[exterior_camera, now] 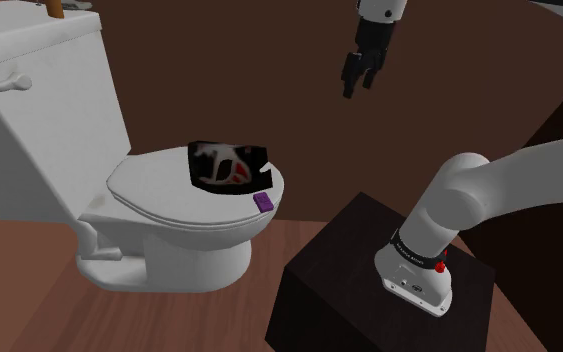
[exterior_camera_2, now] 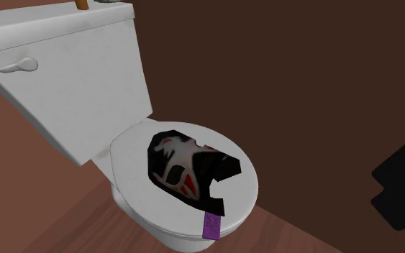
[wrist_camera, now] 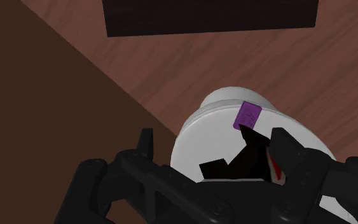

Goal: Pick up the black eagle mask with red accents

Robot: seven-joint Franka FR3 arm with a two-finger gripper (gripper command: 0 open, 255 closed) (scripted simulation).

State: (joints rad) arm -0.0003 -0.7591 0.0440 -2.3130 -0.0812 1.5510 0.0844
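The black eagle mask (exterior_camera: pixel 227 165) with white and red markings lies flat on the shut white toilet lid (exterior_camera: pixel 154 188). From the second exterior view the mask (exterior_camera_2: pixel 186 167) covers the middle of the lid (exterior_camera_2: pixel 130 154). My gripper (exterior_camera: pixel 361 78) hangs open, high above and toward the shoulder view's right of the toilet, touching nothing. In the wrist view the gripper (wrist_camera: pixel 215 147) has its fingers (wrist_camera: pixel 147 144) spread apart, and far below between them part of the mask (wrist_camera: pixel 247 160) rests on the lid (wrist_camera: pixel 199 130).
A small purple block (exterior_camera: pixel 262 201) (exterior_camera_2: pixel 211 226) (wrist_camera: pixel 247 116) sits at the lid's front edge beside the mask. The white tank (exterior_camera: pixel 39 90) rises behind. My dark stand (exterior_camera: pixel 349 280) is close to the bowl. Behind is a brown wall, below a wooden floor (exterior_camera: pixel 269 245).
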